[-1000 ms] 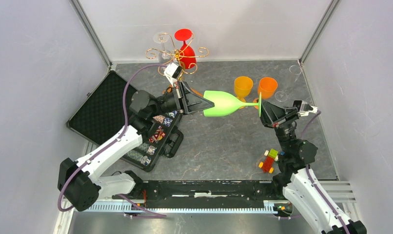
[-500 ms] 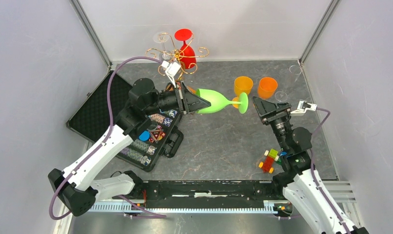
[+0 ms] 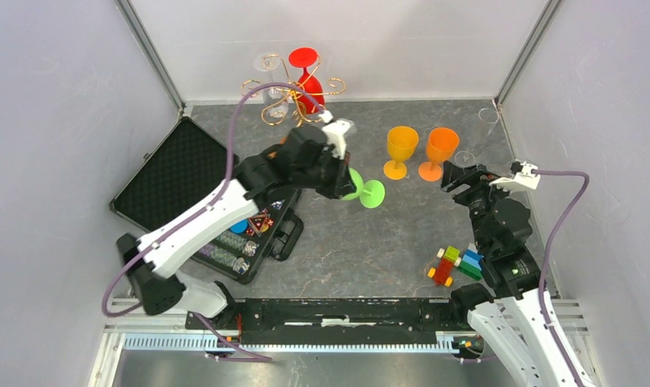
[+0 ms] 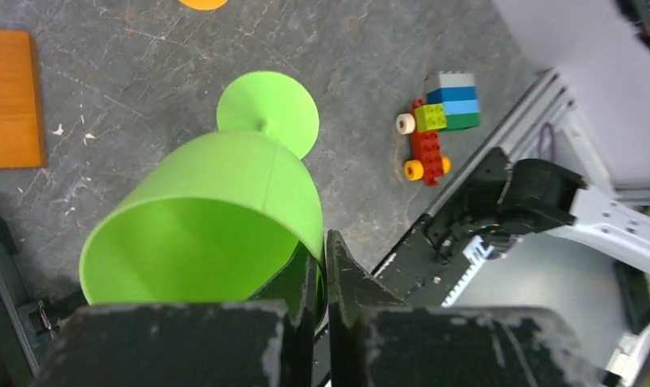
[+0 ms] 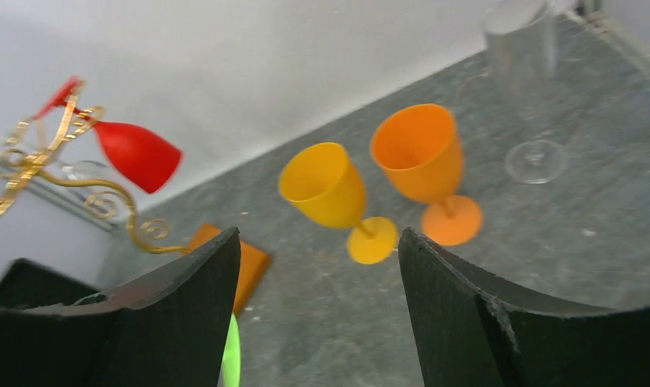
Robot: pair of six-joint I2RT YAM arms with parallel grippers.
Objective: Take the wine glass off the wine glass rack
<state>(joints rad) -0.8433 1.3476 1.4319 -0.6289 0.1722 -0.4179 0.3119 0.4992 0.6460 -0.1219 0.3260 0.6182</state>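
The gold wire wine glass rack (image 3: 293,87) stands at the back with a red glass (image 3: 310,90) and a clear glass (image 3: 267,63) hanging on it. Its wooden base (image 4: 11,97) shows in the left wrist view. My left gripper (image 3: 338,179) is shut on the rim of a green wine glass (image 4: 201,218), one finger inside the bowl. The glass is tilted with its foot (image 3: 372,193) in the air above the table. My right gripper (image 3: 460,173) is open and empty, to the right of the green glass; the right wrist view (image 5: 318,266) shows its fingers wide apart.
A yellow glass (image 3: 402,145) and an orange glass (image 3: 443,145) stand upright at the back right, with a clear glass (image 3: 488,117) near the right wall. An open black case of poker chips (image 3: 177,181) lies on the left. A toy brick car (image 3: 455,264) lies at the right front.
My right gripper let go of the green glass's foot and drew back right. My left arm swung the glass from lying sideways to tilted, foot down.
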